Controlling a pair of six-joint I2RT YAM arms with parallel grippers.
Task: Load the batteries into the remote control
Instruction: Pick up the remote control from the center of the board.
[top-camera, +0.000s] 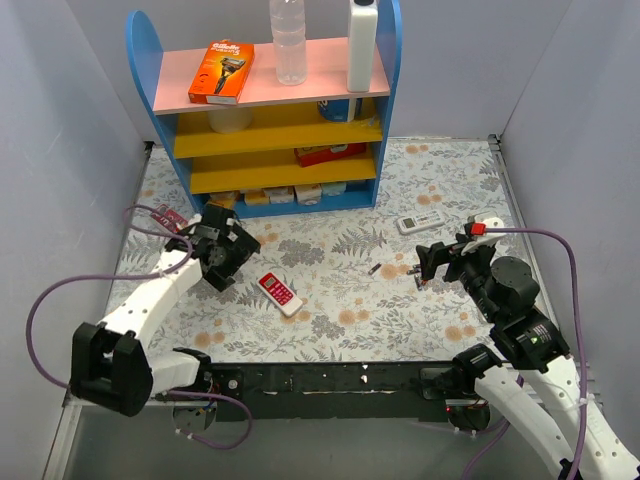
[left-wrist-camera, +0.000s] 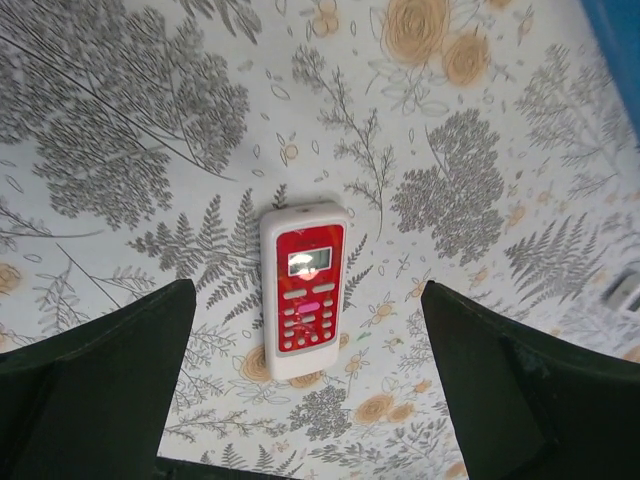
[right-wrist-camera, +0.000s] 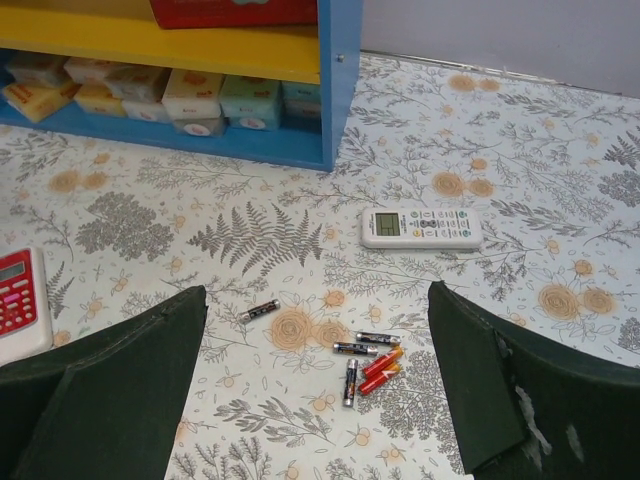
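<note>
The remote control (top-camera: 279, 293) lies face up on the flowered tablecloth, red front with white keys and a pale screen. In the left wrist view it (left-wrist-camera: 304, 290) lies below and between my open left fingers (left-wrist-camera: 110, 380). My left gripper (top-camera: 232, 262) hovers just left of it, empty. Several batteries (right-wrist-camera: 365, 365) lie in a loose cluster, dark ones and two red ones, with one more battery (right-wrist-camera: 259, 311) apart to the left, also seen from above (top-camera: 375, 270). My right gripper (top-camera: 430, 264) is open and empty above the cluster, its fingers (right-wrist-camera: 520, 390) spread wide.
A longer white remote with grey buttons (top-camera: 420, 223) lies behind the batteries, also in the right wrist view (right-wrist-camera: 421, 228). A blue shelf unit (top-camera: 270, 110) with boxes and bottles stands at the back. A small dark red item (top-camera: 170, 218) lies at the far left.
</note>
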